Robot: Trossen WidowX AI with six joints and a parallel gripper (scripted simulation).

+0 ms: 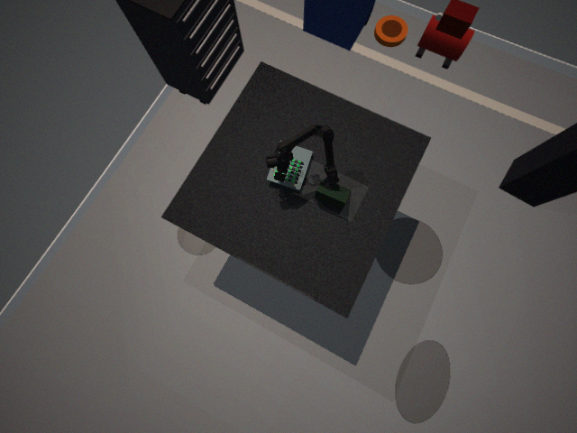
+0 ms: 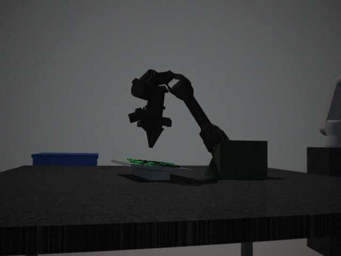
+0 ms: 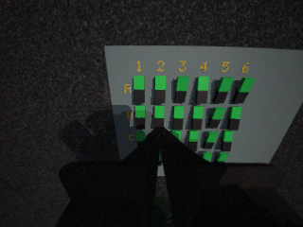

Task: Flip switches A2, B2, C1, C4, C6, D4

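Observation:
The light grey switch panel (image 3: pixel 267 95) (image 2: pixel 119 161) (image 1: pixel 305 152) lies on the dark table, with rows of green-topped rocker switches under yellow column numbers 1 to 6. My gripper (image 3: pixel 159 130) (image 2: pixel 151 145) (image 1: pixel 279 171) is shut with nothing between the fingers. It hangs a short way above the panel, tips pointing down. In the wrist view the tips sit just below B2 (image 3: pixel 159 114) and cover C2 and part of row D. A2 (image 3: pixel 160 88), C1 (image 3: pixel 140 136), C4 (image 3: pixel 193 139) and C6 (image 3: pixel 227 140) show. D4 (image 3: pixel 206 156) is hidden behind the gripper.
The arm's dark green base block (image 2: pixel 239 159) (image 1: pixel 334 196) stands right of the panel. A blue box (image 2: pixel 64 159) sits on the floor beyond the table. A dark cabinet (image 1: pixel 196 41) and a red chair (image 1: pixel 447 32) stand on the floor away from the table (image 1: pixel 279 261).

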